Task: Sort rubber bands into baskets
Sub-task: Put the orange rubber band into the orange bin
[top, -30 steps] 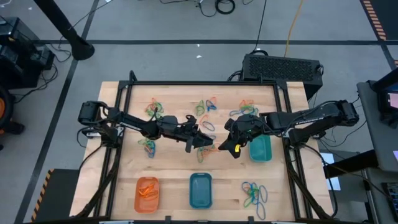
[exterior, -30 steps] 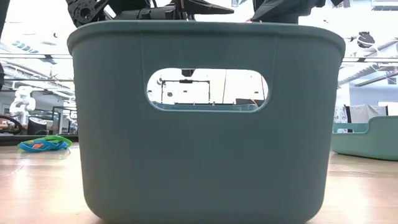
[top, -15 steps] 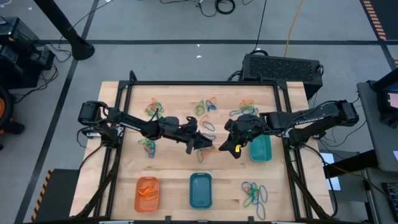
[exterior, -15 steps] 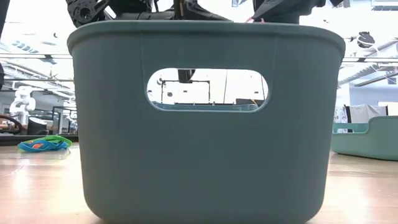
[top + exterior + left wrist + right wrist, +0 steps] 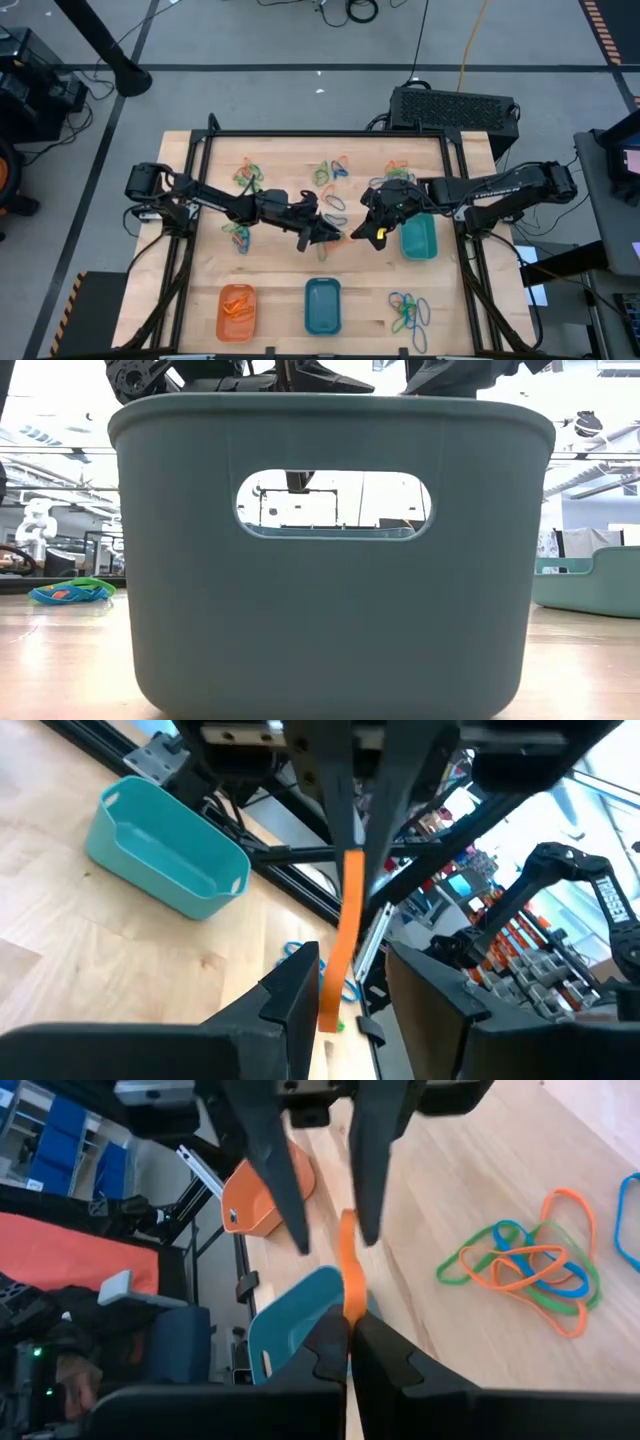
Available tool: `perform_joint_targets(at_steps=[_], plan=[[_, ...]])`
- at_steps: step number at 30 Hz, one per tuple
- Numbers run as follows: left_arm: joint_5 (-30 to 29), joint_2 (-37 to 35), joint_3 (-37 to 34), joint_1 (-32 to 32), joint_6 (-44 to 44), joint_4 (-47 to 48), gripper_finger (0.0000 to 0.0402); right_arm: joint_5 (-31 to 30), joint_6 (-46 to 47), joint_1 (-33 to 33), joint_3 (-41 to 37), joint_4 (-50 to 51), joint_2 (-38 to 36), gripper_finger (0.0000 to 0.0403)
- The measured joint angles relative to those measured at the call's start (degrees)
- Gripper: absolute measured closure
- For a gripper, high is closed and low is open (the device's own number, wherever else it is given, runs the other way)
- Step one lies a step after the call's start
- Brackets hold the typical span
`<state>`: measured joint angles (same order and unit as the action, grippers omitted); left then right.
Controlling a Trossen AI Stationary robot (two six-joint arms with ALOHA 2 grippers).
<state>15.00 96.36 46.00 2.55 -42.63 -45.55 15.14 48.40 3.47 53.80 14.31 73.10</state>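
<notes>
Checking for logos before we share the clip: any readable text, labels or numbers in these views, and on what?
No text can be read in any view.
White lettering on the right arm, high view: too small to read.
The same lettering, left wrist view: too blurred to read.
Teal basket, low view: no print or label on the wall that shows.
</notes>
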Motion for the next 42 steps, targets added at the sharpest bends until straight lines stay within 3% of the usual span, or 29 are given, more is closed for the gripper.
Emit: perform_joint_targets(at_steps=[5,11,14,22,28,31,35,42], plan=[[0.1,0.0,0.0,0.2,0.1,0.0,0.0287,0.0,-0.2,-0.5,0.0,0.0,0.0,0.0403],[-0.1,0.0,0.0,0.2,1.5,0.0,0.0383,0.0,-1.8,-0.5,0.0,0.0,0.0,0.0402],[-0.3,0.0,0.0,0.2,1.6,0.0,0.0391,0.0,-3.4,-0.5,0.0,0.1,0.0,0.0394],[-0.1,0.0,0.0,0.2,1.5,0.0,0.0397,-0.2,-8.0,-0.9,0.0,0.6,-0.1,0.0314],[9.7,-0.1,0.0,1.0,-2.7,1.1,0.0398,0.1,-9.9,-1.4,0.0,2.3,-0.5,0.0250],[15.6,-1.4,0.0,3.6,-4.9,5.4,0.0399,0.3,-11.7,-1.4,0.0,3.5,-0.7,0.0229],[17.5,-4.5,0.0,8.2,-4.8,17.9,0.0399,0.1,-14.1,-1.4,0.0,5.2,-0.6,0.0214],[10.1,-10.6,0.0,16.4,-7.9,39.8,0.0400,-2.9,-16.4,-1.4,0.0,3.8,-0.6,0.0211]])
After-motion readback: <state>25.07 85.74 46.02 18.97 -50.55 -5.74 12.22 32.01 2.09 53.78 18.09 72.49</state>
